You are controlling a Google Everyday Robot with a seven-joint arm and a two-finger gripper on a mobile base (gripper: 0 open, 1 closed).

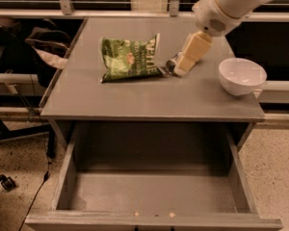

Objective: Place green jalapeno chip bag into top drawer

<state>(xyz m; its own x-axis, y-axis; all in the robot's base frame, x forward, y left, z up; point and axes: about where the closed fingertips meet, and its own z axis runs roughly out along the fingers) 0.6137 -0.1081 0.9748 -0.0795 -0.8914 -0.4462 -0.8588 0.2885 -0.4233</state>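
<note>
Widest of all, the grey surface [149, 97], spanning the middle of the view. Carries the bag and the bowl.

Beneath it, the top drawer [154, 220], pulled out toward the camera. Shows a grey floor, 2 side walls and a flat front panel along the bottom edge.

Next, the white robot arm [231, 4], entering at the upper right corner and angling down and left above the back of the surface.

Then the green jalapeno chip bag [130, 57], lying flat on the back left-centre of the surface, outside the drawer. Faces up with white lettering showing, long side running across the view, right end crinkled and slightly raised.

After that, the white bowl [242, 75], upright near the right edge of the surface, well apart from the bag.

Smaller, the cream pincer [179, 66], hanging from the arm's end and slanting down and left, tip well above the surface just beside the bag's lower right corner. Sits to the right of the bag, between bag and bowl, nearer the bag. Only near the foil, not touching it. Clenched or released: cannot tell.

Smallest, a dark silvery bit [170, 64] partly behind the pincer's tip against the bag's corner; a separate thing, not part of the pincer.
</note>
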